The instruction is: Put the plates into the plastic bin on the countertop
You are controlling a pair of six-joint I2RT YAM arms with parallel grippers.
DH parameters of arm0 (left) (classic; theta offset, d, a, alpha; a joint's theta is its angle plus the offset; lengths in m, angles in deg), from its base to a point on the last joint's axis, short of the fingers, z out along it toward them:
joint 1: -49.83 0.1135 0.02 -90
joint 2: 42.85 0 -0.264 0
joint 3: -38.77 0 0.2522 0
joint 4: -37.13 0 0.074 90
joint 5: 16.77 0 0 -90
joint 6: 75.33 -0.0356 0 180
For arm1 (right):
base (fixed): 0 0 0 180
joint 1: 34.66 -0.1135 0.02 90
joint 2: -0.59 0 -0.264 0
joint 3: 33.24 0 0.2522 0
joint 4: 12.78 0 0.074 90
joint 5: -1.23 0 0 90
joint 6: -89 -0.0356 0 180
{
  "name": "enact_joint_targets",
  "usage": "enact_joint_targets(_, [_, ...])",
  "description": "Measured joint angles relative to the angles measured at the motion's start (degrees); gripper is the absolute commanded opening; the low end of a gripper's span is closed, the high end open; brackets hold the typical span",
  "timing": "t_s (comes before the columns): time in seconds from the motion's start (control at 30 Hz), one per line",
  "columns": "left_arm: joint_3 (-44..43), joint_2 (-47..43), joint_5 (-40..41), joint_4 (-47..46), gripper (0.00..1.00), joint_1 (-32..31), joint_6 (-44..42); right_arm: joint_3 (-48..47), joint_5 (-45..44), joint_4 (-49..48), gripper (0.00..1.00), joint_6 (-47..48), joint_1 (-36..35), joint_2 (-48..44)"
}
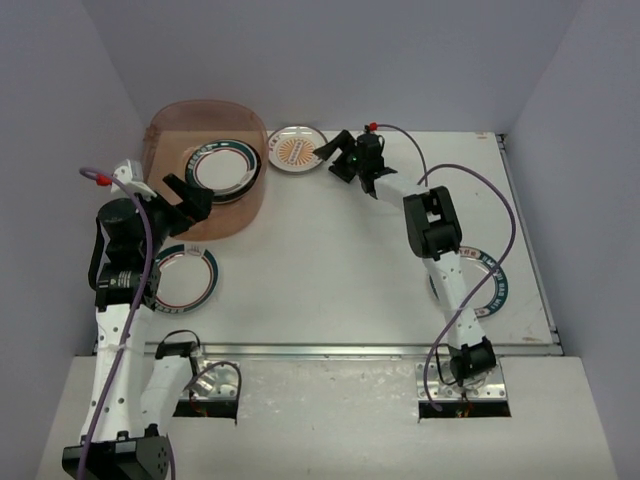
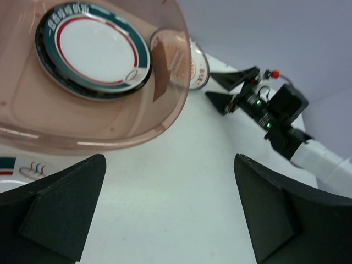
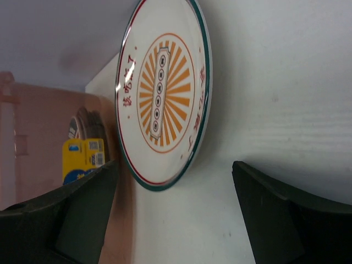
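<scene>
Top external: my right gripper [image 1: 328, 164] is spread at the rim of the sunburst plate [image 1: 297, 150], which lies just beside the bin [image 1: 160, 135]. I should catch that rim squarely.
Left wrist: the left gripper [image 2: 169, 165] is spread and empty. The bin holds stacked plates [image 2: 93, 49].
Right wrist: the plate is just ahead of my fingers [image 3: 71, 220], not yet pinched.

Red Chinese characters [image 3: 127, 82] ringing orange sunburst plate [image 3: 165, 93], not legible

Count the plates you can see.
4. A teal-rimmed plate in the plastic bin, perhaps hiding others beneath; the orange sunburst plate right of the bin; a plate beside the left arm; a plate partly under the right arm.
</scene>
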Motion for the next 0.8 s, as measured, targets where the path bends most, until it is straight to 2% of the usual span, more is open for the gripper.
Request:
enact_joint_targets(0.1, [3.34,-2.74,0.74,2.19,1.00,-0.74,-1.87,-9.90,-2.06,4.21,0.62,-1.82,-0.33,5.39])
enact_joint_targets(0.13, [3.99,-3.60,0.91,2.85,1.00,-0.92,-2.38,-12.90,-2.85,5.23,0.62,-2.47,-0.39,7.28])
enact_joint_targets(0.2, [4.65,-4.14,1.19,2.80,1.00,-1.18,-3.17,-17.24,-3.79,6.61,0.53,-3.61,-0.54,10.07])
enact_joint_targets(0.27, [4.91,-4.20,1.34,2.84,1.00,-1.33,-3.89,-19.59,-4.47,6.41,0.39,-4.70,-0.74,11.97])
enact_joint_targets(0.33, [4.94,-4.20,1.58,2.88,1.00,-1.37,-4.30,-20.14,-5.13,6.29,0.08,-5.12,-0.92,12.72])
enact_joint_targets(0.37, [4.94,-4.20,1.68,2.87,1.00,-1.39,-4.45,-20.28,-5.41,6.16,0.00,-5.50,-1.02,13.04])
enact_joint_targets(0.5, [4.94,-3.64,1.82,2.87,1.00,-1.64,-4.94,-17.81,-5.92,5.07,0.00,-6.17,-1.23,12.62])
enact_joint_targets(0.6, [4.99,-3.20,1.65,2.80,1.00,-1.74,-5.29,2.91,-8.65,-1.09,0.00,-5.98,-1.53,1.03])
enact_joint_targets(0.7, [5.47,-1.86,0.10,2.14,1.00,-1.77,-5.30,23.61,-13.28,-0.17,0.00,-3.37,-1.82,-14.14])
enact_joint_targets(0.8, [5.79,-0.53,-3.27,1.13,1.00,-1.89,-5.19,37.87,-16.80,1.66,0.00,2.09,-2.14,-27.60])
